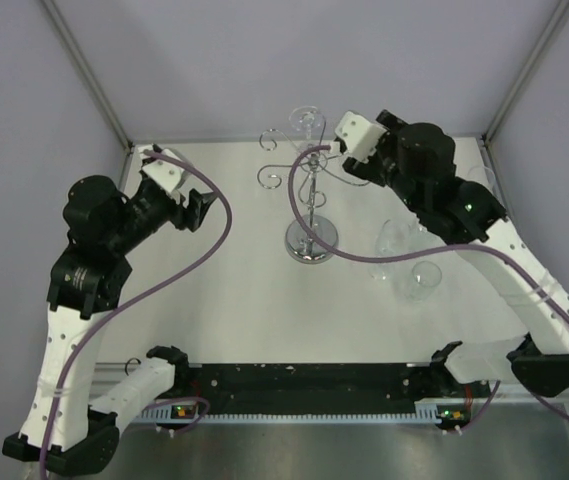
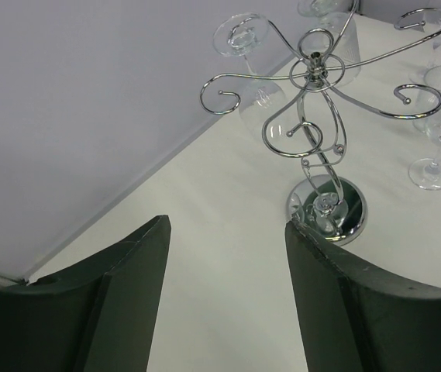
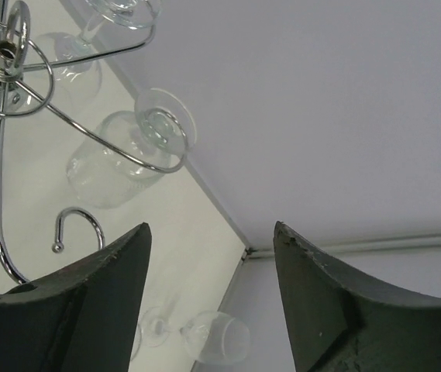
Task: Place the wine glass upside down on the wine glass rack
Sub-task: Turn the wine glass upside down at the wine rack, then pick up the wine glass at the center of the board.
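Note:
The chrome wine glass rack [image 1: 310, 195] stands mid-table on its round mirrored base [image 1: 311, 241]; it also shows in the left wrist view [image 2: 313, 74]. One wine glass [image 1: 307, 122] hangs upside down on a back arm [image 2: 260, 101] [image 3: 123, 159]. A second hanging glass [image 3: 69, 58] [image 2: 342, 43] shows beside it. My right gripper [image 1: 336, 152] [image 3: 211, 226] is open and empty, right beside the rack's top arms. My left gripper [image 1: 202, 208] [image 2: 226, 223] is open and empty, left of the rack and apart from it.
Two wine glasses [image 1: 396, 240] [image 1: 422, 281] stand upright on the table right of the rack, under my right arm; one shows in the left wrist view [image 2: 439, 128]. Another glass [image 3: 218, 337] stands upright near the back right corner.

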Available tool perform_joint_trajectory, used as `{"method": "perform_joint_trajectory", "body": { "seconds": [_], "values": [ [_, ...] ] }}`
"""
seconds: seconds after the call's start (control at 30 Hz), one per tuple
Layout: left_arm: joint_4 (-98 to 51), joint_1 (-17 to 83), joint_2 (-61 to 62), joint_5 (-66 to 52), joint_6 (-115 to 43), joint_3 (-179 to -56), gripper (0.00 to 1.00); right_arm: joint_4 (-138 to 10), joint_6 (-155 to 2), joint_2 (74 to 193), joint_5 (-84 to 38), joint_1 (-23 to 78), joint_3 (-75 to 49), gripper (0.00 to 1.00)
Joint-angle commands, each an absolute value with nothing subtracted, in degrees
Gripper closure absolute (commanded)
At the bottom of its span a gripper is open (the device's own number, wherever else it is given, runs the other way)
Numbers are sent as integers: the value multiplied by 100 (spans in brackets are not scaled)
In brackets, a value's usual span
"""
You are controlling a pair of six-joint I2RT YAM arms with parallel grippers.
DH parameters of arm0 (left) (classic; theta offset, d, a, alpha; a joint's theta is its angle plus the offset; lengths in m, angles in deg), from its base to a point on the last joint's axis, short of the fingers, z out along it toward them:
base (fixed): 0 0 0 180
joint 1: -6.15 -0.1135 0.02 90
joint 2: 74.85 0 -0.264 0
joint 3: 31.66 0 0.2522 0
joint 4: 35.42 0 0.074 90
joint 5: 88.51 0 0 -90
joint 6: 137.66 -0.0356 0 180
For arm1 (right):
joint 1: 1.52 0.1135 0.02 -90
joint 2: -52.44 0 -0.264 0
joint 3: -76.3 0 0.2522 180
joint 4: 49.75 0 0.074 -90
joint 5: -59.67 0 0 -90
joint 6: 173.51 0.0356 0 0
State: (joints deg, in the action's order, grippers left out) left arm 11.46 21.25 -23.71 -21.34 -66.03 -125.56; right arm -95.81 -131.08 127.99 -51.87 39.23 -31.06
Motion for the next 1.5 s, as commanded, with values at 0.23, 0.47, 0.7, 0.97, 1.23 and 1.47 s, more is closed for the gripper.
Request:
{"method": "perform_joint_trajectory", "body": {
  "seconds": [0.23,0.47,0.7,0.97,1.23,1.47],
  "values": [
    [1253,2145,-2326,-1899,-6304,-12505,29,-10025,-11278,11415,-5266,3575,-2246,26],
    [1288,2145,-2343,-1688,-6295,-12268,18,-10376,-10699,11063,-4661,2688,-1490,25],
    [1306,2145,-2405,-1415,-6418,-12048,12,-10842,-10004,11071,-4088,1756,-1182,25],
    [1314,2145,-2458,-1406,-6471,-11934,10,-10860,-9731,11563,-3693,868,-1032,28],
    [1279,2145,-2572,-1354,-6515,-11811,9,-10483,-9748,12468,-3569,384,-874,32],
    [1306,2145,-2607,-1371,-6506,-11784,9,-10148,-9818,13311,-3394,-11,-883,40]
  ]
}}
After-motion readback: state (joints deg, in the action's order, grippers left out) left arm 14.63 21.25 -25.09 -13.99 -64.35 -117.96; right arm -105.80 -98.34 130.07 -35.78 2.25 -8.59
